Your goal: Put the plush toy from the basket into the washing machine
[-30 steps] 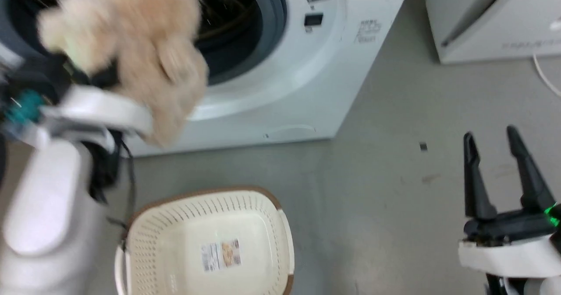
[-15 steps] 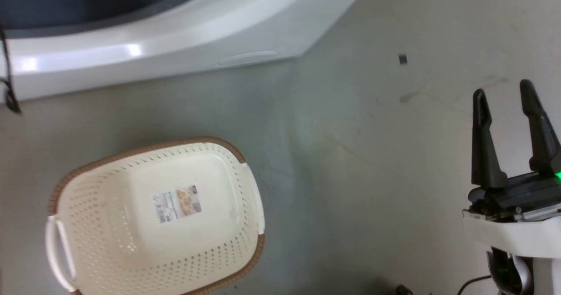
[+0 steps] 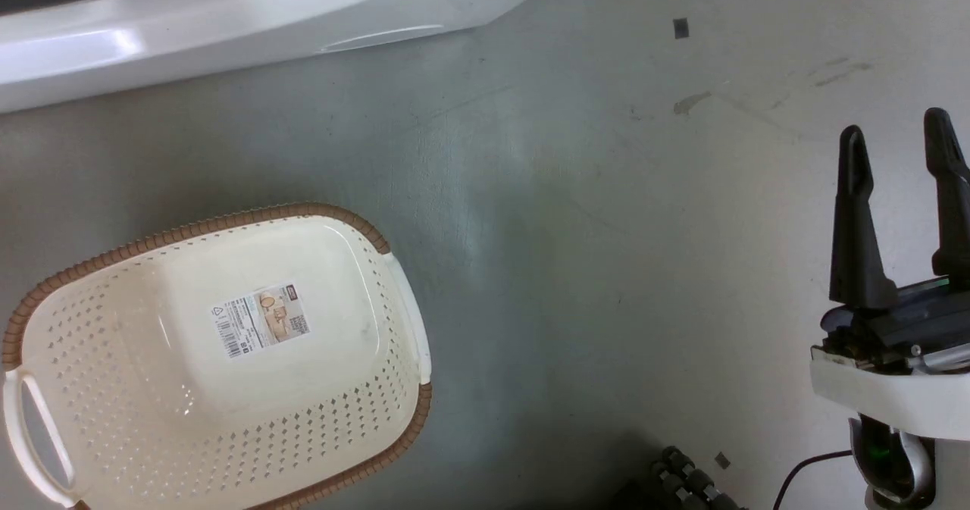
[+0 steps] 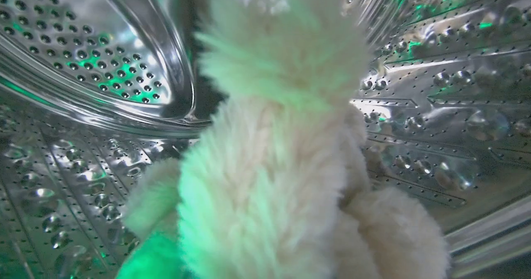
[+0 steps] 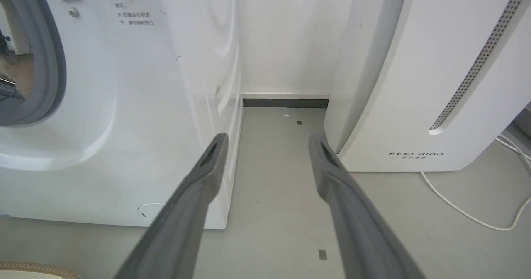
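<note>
Well, the toy point(image 4: 269, 167) is close up before my left wrist camera, inside the drum point(image 4: 103, 63), with holed steel on every side of it. Its fur hides the fingers of my left gripper, but they clamp it. My right gripper point(image 3: 894, 125) is spread wide with nothing in it, over the floor point(image 3: 606, 229) and well to the right of the basket point(image 3: 227, 219), which lies bare down to its label point(image 3: 259, 328). The washer point(image 3: 227, 17) runs along the top of my head view.

I judge the step in hand to be the drop. To do it well I'd let go only with the toy well past the grey ring point(image 5: 56, 63) and low over the drum's bottom, so no limb lolls over the lip. I'd open the fingers fully so the fur can't snag, then back straight out the way the wrist points, keeping the right arm clear of the opening
</note>
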Robot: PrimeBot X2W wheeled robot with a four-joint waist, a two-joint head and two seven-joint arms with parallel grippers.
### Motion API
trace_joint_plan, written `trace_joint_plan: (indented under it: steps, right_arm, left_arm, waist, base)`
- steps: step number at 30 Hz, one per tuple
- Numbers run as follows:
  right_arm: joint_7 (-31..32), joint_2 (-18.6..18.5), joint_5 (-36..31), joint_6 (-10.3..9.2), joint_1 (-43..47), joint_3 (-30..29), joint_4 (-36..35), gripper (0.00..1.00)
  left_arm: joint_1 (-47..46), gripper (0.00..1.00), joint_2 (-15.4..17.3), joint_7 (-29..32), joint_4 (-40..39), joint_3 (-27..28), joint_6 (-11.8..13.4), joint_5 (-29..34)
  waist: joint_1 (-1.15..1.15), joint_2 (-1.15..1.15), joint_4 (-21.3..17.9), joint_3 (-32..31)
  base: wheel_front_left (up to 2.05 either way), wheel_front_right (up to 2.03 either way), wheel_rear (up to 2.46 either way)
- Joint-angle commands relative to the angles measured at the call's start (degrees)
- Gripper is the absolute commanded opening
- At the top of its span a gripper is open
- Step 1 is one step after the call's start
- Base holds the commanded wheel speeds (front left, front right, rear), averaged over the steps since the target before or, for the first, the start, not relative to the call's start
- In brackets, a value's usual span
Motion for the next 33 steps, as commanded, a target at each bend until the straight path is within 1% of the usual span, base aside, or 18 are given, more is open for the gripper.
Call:
trace_joint_plan:
  steps: [1, 3, 6, 8, 12, 16, 19, 22, 25, 29, 33]
  right_arm:
    - [-0.2, 0.0, 0.1, -0.05, -1.2, -0.1, -0.3, 1.0]
    - [-0.2, 0.0, -0.2, -0.05, -1.3, 0.1, -0.3, 1.0]
    - [-0.2, 0.0, -0.5, -0.05, -1.4, 0.2, -0.3, 1.0]
    - [-0.2, 0.0, -0.8, -0.05, -1.4, 0.2, -0.2, 1.0]
    - [-0.2, 0.0, -2.1, -0.05, -1.5, -0.2, 0.5, 1.0]
    - [-0.2, 0.0, -3.5, -0.05, -1.1, -0.8, 1.6, 1.0]
    - [-0.2, 0.0, -4.9, -0.05, -0.2, -1.3, 2.5, 1.0]
    - [-0.2, 0.0, -6.1, -0.05, 0.9, -1.7, 3.6, 1.0]
    - [-0.2, 0.0, -7.4, -0.05, 2.3, -1.7, 4.7, 1.0]
    - [-0.2, 0.0, -8.4, -0.05, 4.8, -1.8, 6.3, 1.0]
    - [-0.2, 0.0, -6.0, -0.05, 7.4, -3.4, 8.9, 1.0]
  left_arm:
    - [-1.2, 0.0, -0.2, 0.4, 1.3, 0.3, -0.3, -0.6]
    - [-1.3, 0.0, 0.0, 0.7, 3.1, -0.6, -1.1, -0.3]
    - [-1.3, 0.0, -0.5, -0.6, 4.9, -0.7, -2.1, -1.2]
    - [-1.2, 1.0, -0.6, -1.8, 6.0, -1.3, -2.4, -0.9]
    - [0.0, 1.0, -1.9, -5.1, 8.0, -2.0, -3.0, -1.4]
    - [3.2, 1.0, -3.4, -9.3, 10.2, -3.2, -3.7, -1.8]
    - [6.4, 1.0, -3.9, -12.9, 11.4, -6.3, -4.0, 0.6]
    - [10.5, 1.0, -5.6, -16.0, 12.7, -8.2, -3.6, 1.5]
    - [15.0, 1.0, -8.0, -17.9, 13.2, -7.8, -3.0, -0.1]
    - [21.8, 1.0, -10.4, -18.8, 10.8, -6.7, -2.3, -2.3]
    - [30.8, 1.0, -11.4, -18.9, 2.2, -6.3, -1.2, -2.3]
  waist:
    - [-0.01, 0.0, 0.2, 0.2]
    - [-0.01, 0.0, 0.4, 0.2]
    - [-0.01, 0.0, 0.8, -0.2]
    - [-0.01, 0.0, 1.3, -0.7]
    - [-0.01, 0.0, 2.4, -3.1]
    - [-0.01, 0.0, 4.0, -7.7]
    - [-0.01, 0.0, 5.4, -11.7]
    - [-0.01, 0.0, 6.9, -16.4]
    - [-0.01, 0.0, 8.4, -21.2]
    - [-0.01, 0.0, 10.4, -27.3]
    - [-0.01, 0.0, 12.2, -32.3]
  base:
    - [0.0, 0.0, 0.0]
    - [0.0, 0.0, 0.0]
    - [0.0, 0.0, 0.0]
    - [0.0, 0.0, 0.0]
    - [0.0, 0.0, 0.0]
    - [0.0, 0.0, 0.0]
    - [0.0, 0.0, 0.0]
    - [0.0, 0.0, 0.0]
    - [0.0, 0.0, 0.0]
    - [0.0, 0.0, 0.0]
    - [0.0, 0.0, 0.0]
